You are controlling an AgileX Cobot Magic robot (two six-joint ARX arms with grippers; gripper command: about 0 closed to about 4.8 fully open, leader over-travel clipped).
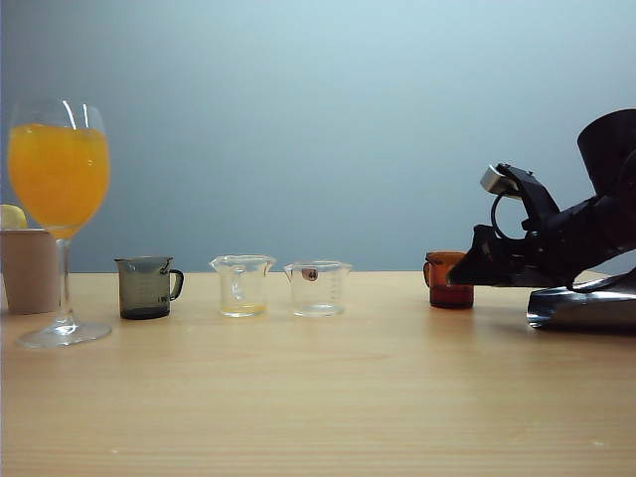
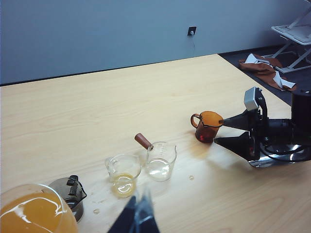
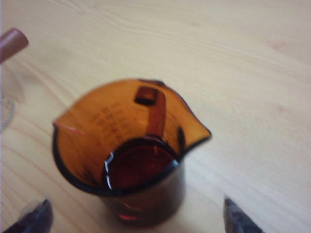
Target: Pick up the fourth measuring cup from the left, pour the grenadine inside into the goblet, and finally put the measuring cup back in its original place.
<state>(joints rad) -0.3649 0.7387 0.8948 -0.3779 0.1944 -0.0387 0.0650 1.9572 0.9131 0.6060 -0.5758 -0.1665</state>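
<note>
The fourth measuring cup [image 1: 449,279], amber with a handle, stands on the table at the right end of the row. Dark red grenadine [image 3: 138,167] fills its bottom. My right gripper [image 1: 460,274] reaches in low from the right and is open. Its fingertips [image 3: 237,219] flank the cup [image 3: 131,145] with a gap on each side and touch nothing. The goblet [image 1: 60,179] stands at the far left, its bowl full of orange juice. My left gripper [image 2: 138,216] hovers shut above the table near the clear cups, holding nothing; it is outside the exterior view.
Left of the amber cup stand a clear cup [image 1: 318,288], a clear cup with yellowish liquid [image 1: 241,285] and a smoky grey cup [image 1: 147,286]. A beige cup [image 1: 28,268] sits behind the goblet. Droplets [image 2: 191,177] spot the wood. A shiny metal piece [image 1: 581,304] lies under the right arm.
</note>
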